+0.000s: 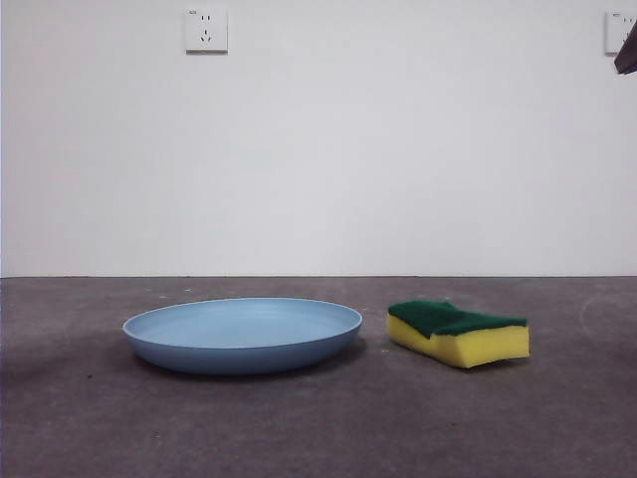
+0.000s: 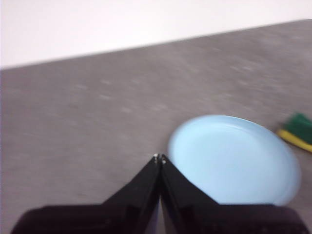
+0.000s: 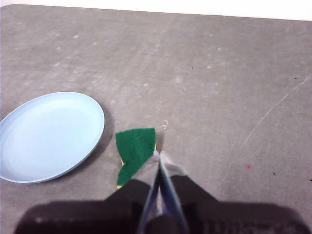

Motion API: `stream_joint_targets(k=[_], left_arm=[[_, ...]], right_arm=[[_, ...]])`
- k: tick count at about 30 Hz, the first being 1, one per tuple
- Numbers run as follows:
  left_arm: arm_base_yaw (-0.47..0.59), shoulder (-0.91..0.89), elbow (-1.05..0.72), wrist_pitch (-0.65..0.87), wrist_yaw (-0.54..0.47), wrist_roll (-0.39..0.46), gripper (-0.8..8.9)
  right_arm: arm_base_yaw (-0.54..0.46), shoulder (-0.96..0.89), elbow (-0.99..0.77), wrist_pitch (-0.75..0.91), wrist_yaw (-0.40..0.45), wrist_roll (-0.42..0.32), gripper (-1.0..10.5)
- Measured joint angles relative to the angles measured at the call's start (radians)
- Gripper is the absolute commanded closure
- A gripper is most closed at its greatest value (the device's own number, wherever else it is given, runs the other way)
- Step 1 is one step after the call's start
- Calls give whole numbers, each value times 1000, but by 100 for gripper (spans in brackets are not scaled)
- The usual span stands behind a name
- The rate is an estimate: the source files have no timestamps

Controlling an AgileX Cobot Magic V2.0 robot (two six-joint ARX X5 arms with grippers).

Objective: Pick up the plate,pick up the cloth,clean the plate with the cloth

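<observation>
A: Front view showed the plate (image 1: 242,334), a wide, shallow, light-blue round, lying flat on the grey counter (image 1: 90,428). Just beside it, with a narrow gap between, lay the cloth (image 1: 458,333), which was really a sponge block: yellow foam with its dark green scouring face up.

B: Where were the pincers?

A: Both hung above the counter, holding nothing. The left pincer (image 2: 159,158) had its jaws pressed together, tips over bare counter near the plate's rim. The right pincer (image 3: 159,154) also had its jaws closed to a point, above the edge of the sponge. In the front view only a dark tip showed at one top corner.

B: How should the pickup go?

A: By my judgement, the first step was not yet begun. The left jaws would need to open before coming down, then take the thin rim on the side away from the sponge, one jaw under the lip. The plate sat low, so a shallow approach seemed wise.

B: And the room around them?

A: Open counter lay on every side except the slim gap between plate and sponge. A pale wall with a socket (image 1: 206,30) stood well behind.
</observation>
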Motion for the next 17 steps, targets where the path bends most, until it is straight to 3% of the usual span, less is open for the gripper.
stream_joint_targets(k=[6,17], left_arm=[[147,-111,-125,105,1,32,816],[297,-298,-447,293,185,38,816]], right_arm=[[0,0,0,-1,0,0,945],[0,0,0,-2,0,0,945]])
